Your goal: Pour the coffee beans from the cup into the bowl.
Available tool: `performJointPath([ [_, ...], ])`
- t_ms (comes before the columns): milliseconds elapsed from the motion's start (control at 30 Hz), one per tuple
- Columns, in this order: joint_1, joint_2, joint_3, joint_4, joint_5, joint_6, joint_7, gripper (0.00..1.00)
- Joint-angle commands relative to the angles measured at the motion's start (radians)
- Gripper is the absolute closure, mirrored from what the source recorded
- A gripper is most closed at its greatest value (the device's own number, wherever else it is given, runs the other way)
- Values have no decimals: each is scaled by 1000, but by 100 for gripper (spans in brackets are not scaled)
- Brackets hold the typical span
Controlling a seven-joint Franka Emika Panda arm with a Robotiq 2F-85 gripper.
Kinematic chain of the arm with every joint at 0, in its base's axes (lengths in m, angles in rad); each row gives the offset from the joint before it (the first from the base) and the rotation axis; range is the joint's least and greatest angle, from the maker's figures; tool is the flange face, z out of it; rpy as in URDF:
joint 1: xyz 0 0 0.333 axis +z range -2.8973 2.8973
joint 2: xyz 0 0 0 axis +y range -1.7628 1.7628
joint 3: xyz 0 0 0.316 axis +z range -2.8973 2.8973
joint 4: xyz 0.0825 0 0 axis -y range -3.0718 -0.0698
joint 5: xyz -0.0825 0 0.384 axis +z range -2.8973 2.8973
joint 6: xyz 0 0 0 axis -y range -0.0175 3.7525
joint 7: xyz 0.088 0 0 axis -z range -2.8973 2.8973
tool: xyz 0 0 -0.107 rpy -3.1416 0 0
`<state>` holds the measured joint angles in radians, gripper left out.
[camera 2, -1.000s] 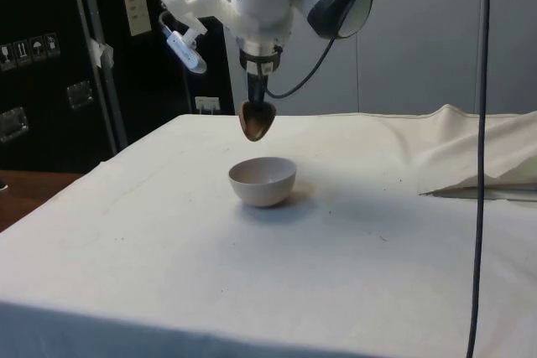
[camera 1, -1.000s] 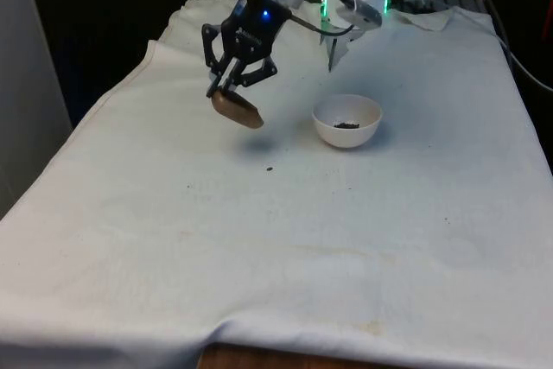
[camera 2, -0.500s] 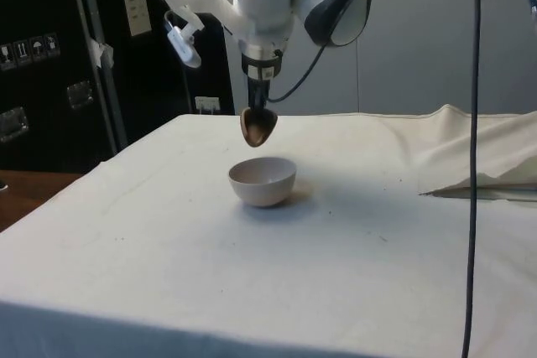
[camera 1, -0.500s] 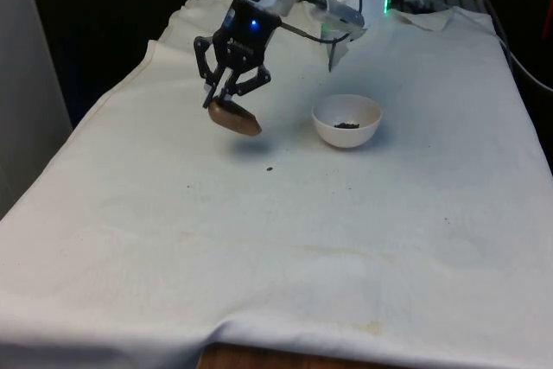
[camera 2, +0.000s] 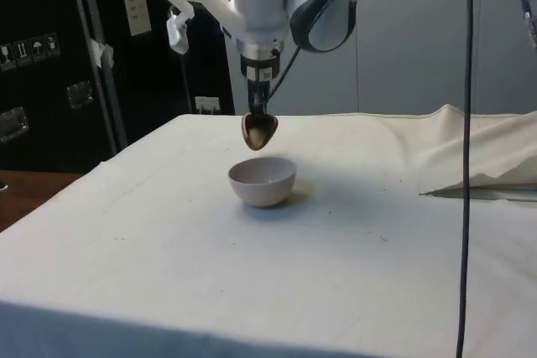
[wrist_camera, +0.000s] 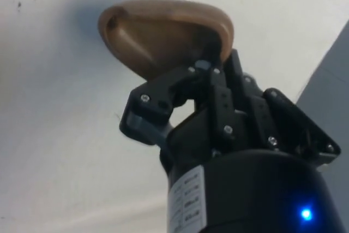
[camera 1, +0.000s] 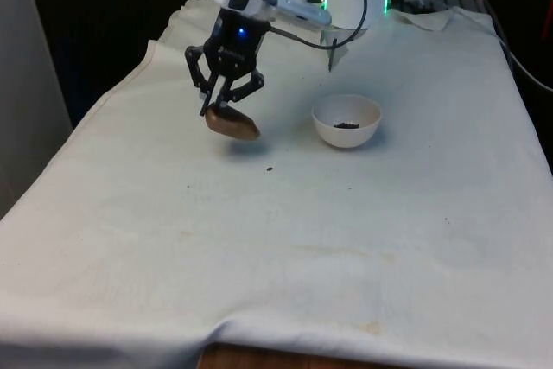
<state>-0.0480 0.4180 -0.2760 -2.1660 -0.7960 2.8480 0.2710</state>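
Jaws (camera 1: 221, 108) clamp tilted brown cup (camera 1: 232, 124) above worktop (camera 1: 285, 239), beside white bowl (camera 1: 346, 121) holding beans (camera 1: 347, 124).

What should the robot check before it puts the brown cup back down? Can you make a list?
1. Cup held by the gripper: ok, fingers shut on its rim.
2. Beans in the bowl: ok, a dark pile shows inside.
3. Cup empty: ok, the wrist view shows a bare inside.
4. Cup clear of the bowl: ok, off to the front view's left.
5. Cloth under the cup free: ok, one stray bean lies nearby.
6. Cup upright: not ok, tilted.
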Motion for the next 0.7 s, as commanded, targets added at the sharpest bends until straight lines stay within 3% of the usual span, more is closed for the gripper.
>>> performJointPath([
  [0,-19,6,23,-6,31,10,-28,100],
  [267,-19,28,30,14,194,10,-152,100],
  [300,1,25,5,20,171,1,-132,100],
  [333,-19,29,31,15,210,10,-164,100],
  [567,-21,36,37,20,327,3,-256,100],
  [600,1,36,8,25,305,1,-236,100],
  [633,-21,37,38,20,341,2,-267,100],
  [667,-21,38,38,21,356,1,-279,100],
])
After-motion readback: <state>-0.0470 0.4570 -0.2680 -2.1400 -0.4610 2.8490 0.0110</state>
